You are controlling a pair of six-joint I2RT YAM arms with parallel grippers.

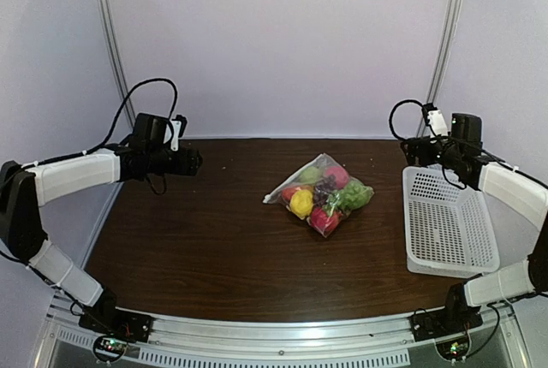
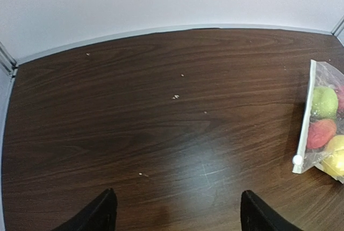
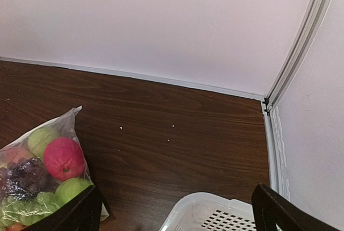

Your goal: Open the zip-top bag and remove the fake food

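Zip-top bag [image 1: 318,195] lies flat on the table [image 1: 188,248], between the two pincers and well apart from both. It sits diagonal to the table edges. The white zip strip faces the left gripper [image 1: 193,161] and the sealed bottom faces the right gripper [image 1: 411,150]. The outline is close to square, so I can't call the long axis. In the left wrist view the strip lies straight, with the white slider at the end nearer that pincer.

Fake food [image 1: 325,197] is all inside the bag: yellow, red, pink and green pieces, with dark grapes in the middle.

Left gripper [image 2: 177,209]: jaws spread wide, nothing held, nothing touched, raised off the wood. The bag [image 2: 322,123] is ahead and off to its right, at the edge of its view. Between the two there is only bare wood with a few pale specks.

Right gripper [image 3: 177,209]: jaws spread about as wide as they go, empty, also raised. The bag [image 3: 43,182] is ahead and to its left. Its left finger [image 3: 75,212] overlaps the bag's near corner in the wrist view, but the top view shows them apart.

White perforated basket [image 1: 449,222] sits right below and just behind the right pincer. Its rim [image 3: 215,209] shows between that pincer's fingers. It sits on the far side of the right pincer from the bag.
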